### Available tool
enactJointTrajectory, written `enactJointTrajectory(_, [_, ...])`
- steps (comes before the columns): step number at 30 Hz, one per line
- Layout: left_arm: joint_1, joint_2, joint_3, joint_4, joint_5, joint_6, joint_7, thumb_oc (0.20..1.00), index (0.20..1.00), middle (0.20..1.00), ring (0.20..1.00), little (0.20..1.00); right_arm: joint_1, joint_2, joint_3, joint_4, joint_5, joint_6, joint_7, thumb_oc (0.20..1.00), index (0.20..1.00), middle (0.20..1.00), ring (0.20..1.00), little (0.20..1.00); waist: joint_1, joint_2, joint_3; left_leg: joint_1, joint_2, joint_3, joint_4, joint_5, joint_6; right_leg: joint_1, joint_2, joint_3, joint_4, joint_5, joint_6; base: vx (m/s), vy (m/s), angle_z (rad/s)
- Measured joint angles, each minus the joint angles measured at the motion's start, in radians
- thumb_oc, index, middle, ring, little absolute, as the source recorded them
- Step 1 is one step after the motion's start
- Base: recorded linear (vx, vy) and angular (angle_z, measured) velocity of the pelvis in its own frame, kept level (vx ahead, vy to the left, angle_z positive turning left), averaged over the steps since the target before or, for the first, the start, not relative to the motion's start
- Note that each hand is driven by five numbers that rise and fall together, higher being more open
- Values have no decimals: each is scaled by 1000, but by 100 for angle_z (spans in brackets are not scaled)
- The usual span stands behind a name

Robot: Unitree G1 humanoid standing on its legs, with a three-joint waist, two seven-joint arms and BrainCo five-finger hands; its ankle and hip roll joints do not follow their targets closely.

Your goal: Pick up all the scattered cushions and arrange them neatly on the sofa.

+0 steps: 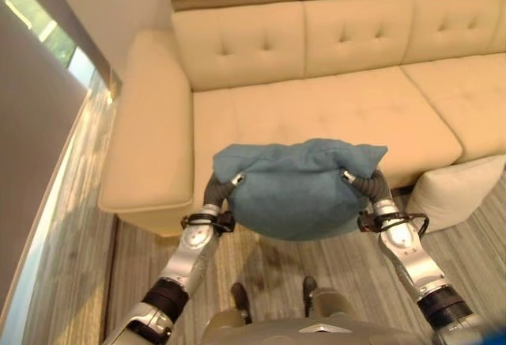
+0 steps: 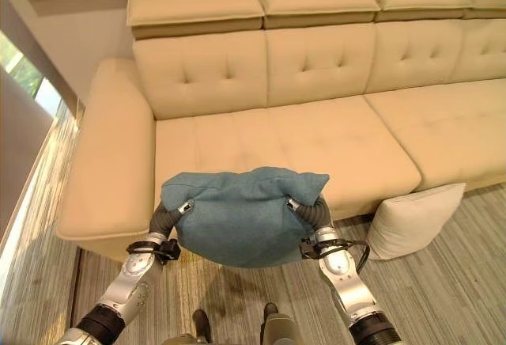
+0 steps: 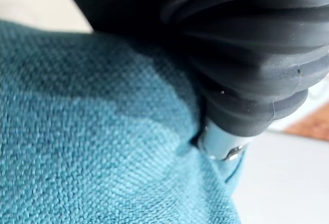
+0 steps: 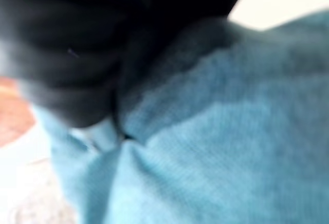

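Left eye view: we've got the teal cushion [image 1: 296, 195] up in the air between our two hands, hanging just in front of the cream sofa [image 1: 332, 108] seat edge. Our left hand [image 1: 225, 185] presses into its left end and our right hand [image 1: 362, 180] into its right end, and the fingers of both are closed on the fabric. A cream cushion [image 1: 455, 191] sits on the striped floor [image 1: 71, 226], leaning against the sofa front off to our right.
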Motion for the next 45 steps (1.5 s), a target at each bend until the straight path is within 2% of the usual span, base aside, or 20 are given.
enactJointTrajectory(3, [12, -5, 9, 0, 1, -1, -6, 200, 200, 200, 200, 200, -12, -2, 4, -1, -2, 1, 16, 200, 200, 200, 200, 200, 1, 12, -2, 39, -30, 6, -53, -5, 3, -18, -38, -104, -1, 7, -2, 207, 65, -53])
enactJointTrajectory(6, [12, -4, 17, -12, 6, -1, -19, 200, 200, 200, 200, 200, -16, -13, 1, -3, -1, 1, 21, 200, 200, 200, 200, 200, -7, 15, -9, 27, -43, -1, -85, -4, 5, -44, -24, -106, -98, 12, 8, 226, -28, -11])
enactJointTrajectory(9, [3, -10, 23, -11, 7, 2, -18, 200, 200, 200, 200, 200, -31, -17, 3, -4, -1, 11, 26, 200, 200, 200, 200, 200, -22, 24, -4, 23, -44, -11, -98, 17, 38, -84, -28, -103, -235, 56, 31, 281, -63, 0])
enactJointTrajectory(11, [0, -20, 26, -6, 7, 2, -18, 200, 200, 200, 200, 200, -29, -17, 2, -4, -1, 12, 26, 200, 200, 200, 200, 200, -50, 23, -4, 30, -46, -44, -99, 21, 43, -98, -30, -62, -327, 88, 55, 269, -86, 29])
enactJointTrajectory(13, [7, -32, 24, -4, 7, 2, -18, 200, 200, 200, 200, 200, -25, -20, -1, -4, -1, 12, 25, 200, 200, 200, 200, 200, -71, 15, -5, 67, -50, -67, -108, 11, 22, -81, -33, -25, -343, 106, 45, 201, -77, 45])
enactJointTrajectory(15, [13, -68, 17, -3, 7, 3, -20, 200, 200, 200, 200, 200, -19, -36, -27, -3, -2, 12, 26, 200, 200, 200, 200, 200, -83, 40, -13, 99, -22, -119, -107, -8, -12, -46, -10, -11, -313, 208, 27, 337, -230, 65])
enactJointTrajectory(16, [13, -92, 11, 1, 7, 4, -20, 200, 200, 200, 200, 200, -12, -51, -38, -3, -1, 11, 28, 200, 200, 200, 200, 200, -88, 65, -15, 97, 6, -149, -100, -18, -26, -49, 14, -4, -270, 202, 13, 378, -263, 80])
enactJointTrajectory(18, [8, -118, -12, 1, 5, 4, -24, 200, 200, 200, 200, 200, 11, -86, -74, -2, 0, 12, 32, 200, 200, 200, 200, 200, -90, 86, -17, 76, 54, -181, 3, -24, -69, -35, 47, -50, -214, 126, -72, 198, -265, 68])
enactJointTrajectory(19, [8, -119, -15, 1, 5, 4, -27, 200, 200, 200, 200, 200, 10, -87, -78, -4, 0, 12, 34, 200, 200, 200, 200, 200, -84, 77, -15, 47, 63, -182, 84, -31, -75, -21, 48, -61, -216, 118, -84, 119, -313, 34])
enactJointTrajectory(22, [-30, -122, -34, 26, -5, 6, -37, 200, 200, 200, 200, 200, 11, -89, -94, -6, 2, 10, 33, 200, 200, 200, 200, 200, -86, 19, 1, -129, 80, -250, 441, 61, -160, 29, 36, -96, -207, 73, -145, 128, -189, 40])
enactJointTrajectory(23, [-32, -112, -29, 24, -6, 4, -38, 200, 200, 200, 200, 200, 11, -84, -88, -16, 2, 10, 33, 200, 200, 200, 200, 200, -71, -9, 0, -200, 96, -240, 548, 90, -154, 46, 37, -106, -220, 67, -152, 127, -58, 14])
enactJointTrajectory(24, [-32, -111, -26, 24, -15, 5, -38, 200, 200, 200, 200, 200, 13, -84, -88, -17, 3, 9, 32, 200, 200, 200, 200, 200, -69, -17, 0, -211, 103, -232, 546, 74, -143, 64, 46, -108, -240, 61, -150, 292, -53, 13])
enactJointTrajectory(26, [-31, -111, -30, 23, -27, 7, -39, 200, 200, 200, 200, 200, 14, -79, -94, -18, 9, 9, 31, 200, 200, 200, 200, 200, -69, -26, -4, -215, 110, -185, 432, 55, -123, 97, 69, -126, -274, 60, -148, 212, 25, 9])
enactJointTrajectory(29, [-33, -104, -31, 20, -26, 8, -41, 200, 200, 200, 200, 200, 17, -80, -95, -19, 10, 9, 31, 200, 200, 200, 200, 200, -68, -20, -10, -204, 109, -162, 225, 58, -113, 113, 109, -144, -303, 61, -149, 263, 105, -4])
enactJointTrajectory(30, [-31, -104, -31, 22, -26, 10, -41, 200, 200, 200, 200, 200, 18, -78, -91, -12, 11, 10, 30, 200, 200, 200, 200, 200, -62, -19, -10, -187, 111, -171, 42, 71, -120, 136, 136, -138, -344, 59, -145, 376, 162, 1])
enactJointTrajectory(31, [-29, -105, -31, 22, -26, 11, -41, 200, 200, 200, 200, 200, 18, -78, -92, -10, 11, 10, 30, 200, 200, 200, 200, 200, -55, -19, -10, -185, 115, -174, -17, 82, -125, 141, 144, -138, -349, 59, -146, 290, 123, -1])
enactJointTrajectory(34, [4, -101, -28, 20, -37, 16, -41, 200, 200, 200, 200, 200, 21, -78, -73, -8, 11, 11, 34, 200, 200, 200, 200, 200, -45, -11, -9, -145, 124, -166, -86, 103, -113, 211, 170, -127, -371, 54, -146, 277, 155, -26])
enactJointTrajectory(38, [10, -101, -28, 15, -36, 18, -57, 200, 200, 200, 200, 200, 31, -81, -79, -11, 11, 11, 33, 200, 200, 200, 200, 200, -55, 30, -26, -97, 80, -164, -65, 113, -96, 238, 170, -85, -371, 20, -158, 315, 283, -31])
enactJointTrajectory(41, [11, -100, -26, 14, -35, 19, -59, 200, 200, 200, 200, 200, 28, -82, -78, -12, 10, 11, 34, 200, 200, 200, 200, 200, -51, 60, -25, -41, 40, -156, -79, 119, -43, 218, 165, -52, -320, -3, -142, 121, 149, -40])
enactJointTrajectory(45, [11, -69, -13, -3, -34, 19, -63, 200, 200, 200, 200, 200, 14, -67, -68, -18, 9, 11, 51, 200, 200, 200, 200, 200, -31, 44, -14, -9, -28, -82, -98, 82, 37, 46, 75, -23, 21, -114, -57, 157, 159, -30])
